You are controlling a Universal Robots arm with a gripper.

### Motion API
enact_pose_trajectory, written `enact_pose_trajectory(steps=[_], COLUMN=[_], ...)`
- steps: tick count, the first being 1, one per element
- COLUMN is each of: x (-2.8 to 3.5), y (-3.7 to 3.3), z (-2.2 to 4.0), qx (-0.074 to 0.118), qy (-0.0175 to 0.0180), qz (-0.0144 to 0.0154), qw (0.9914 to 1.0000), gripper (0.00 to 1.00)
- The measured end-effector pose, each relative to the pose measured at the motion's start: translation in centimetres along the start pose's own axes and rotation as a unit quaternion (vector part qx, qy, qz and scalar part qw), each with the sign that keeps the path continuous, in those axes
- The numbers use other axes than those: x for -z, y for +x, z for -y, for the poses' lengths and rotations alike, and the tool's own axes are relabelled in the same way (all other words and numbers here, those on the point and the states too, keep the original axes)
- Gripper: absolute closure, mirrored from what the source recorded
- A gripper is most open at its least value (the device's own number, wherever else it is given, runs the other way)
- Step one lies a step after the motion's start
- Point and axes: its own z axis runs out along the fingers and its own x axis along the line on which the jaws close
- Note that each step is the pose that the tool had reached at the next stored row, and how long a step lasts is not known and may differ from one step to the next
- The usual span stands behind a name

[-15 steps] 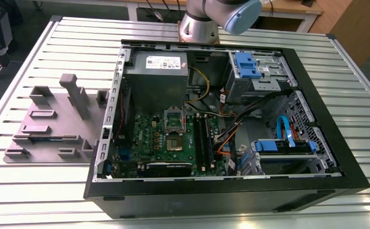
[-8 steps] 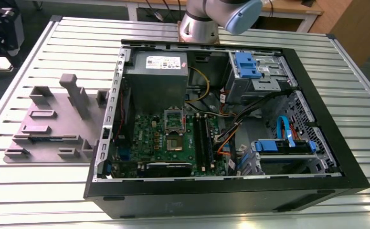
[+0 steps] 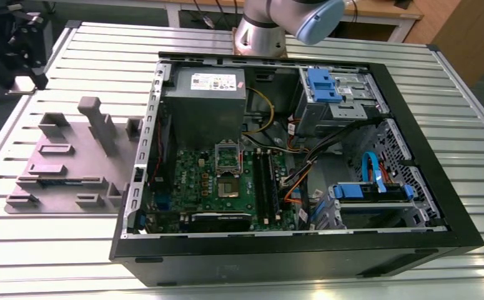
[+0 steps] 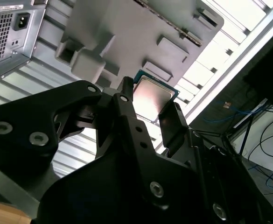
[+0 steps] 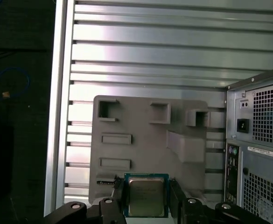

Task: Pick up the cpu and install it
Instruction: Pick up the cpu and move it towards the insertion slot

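The cpu [image 5: 146, 195], a small square chip with a silvery top and green rim, sits between my gripper's [image 5: 147, 200] two black fingers, which are shut on its opposite edges. In the second wrist view the cpu [image 4: 153, 99] shows the same way in the gripper [image 4: 151, 106]. It hangs in the air above the grey moulded tray [image 5: 141, 121]. In the exterior view the motherboard's socket [image 3: 227, 186] lies in the open computer case [image 3: 408, 206], with its metal frame [image 3: 227, 155] swung up beside it.
The grey tray [image 3: 67, 159] lies on the slatted metal table [image 3: 100, 44] at the exterior view's left of the case, holding a green memory stick [image 3: 59, 182]. The grey power-supply box [image 3: 204, 100] fills the case's far corner. Orange and blue cables [image 3: 375, 172] run inside.
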Motion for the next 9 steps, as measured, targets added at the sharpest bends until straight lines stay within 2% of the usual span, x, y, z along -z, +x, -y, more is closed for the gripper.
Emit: enact_pose_trajectory(steps=[9], x=[-0.01], y=[-3.92], z=[0.31], qx=[0.0], qy=[0.0], qz=[-0.0005], qw=[1.0], gripper=[0.53])
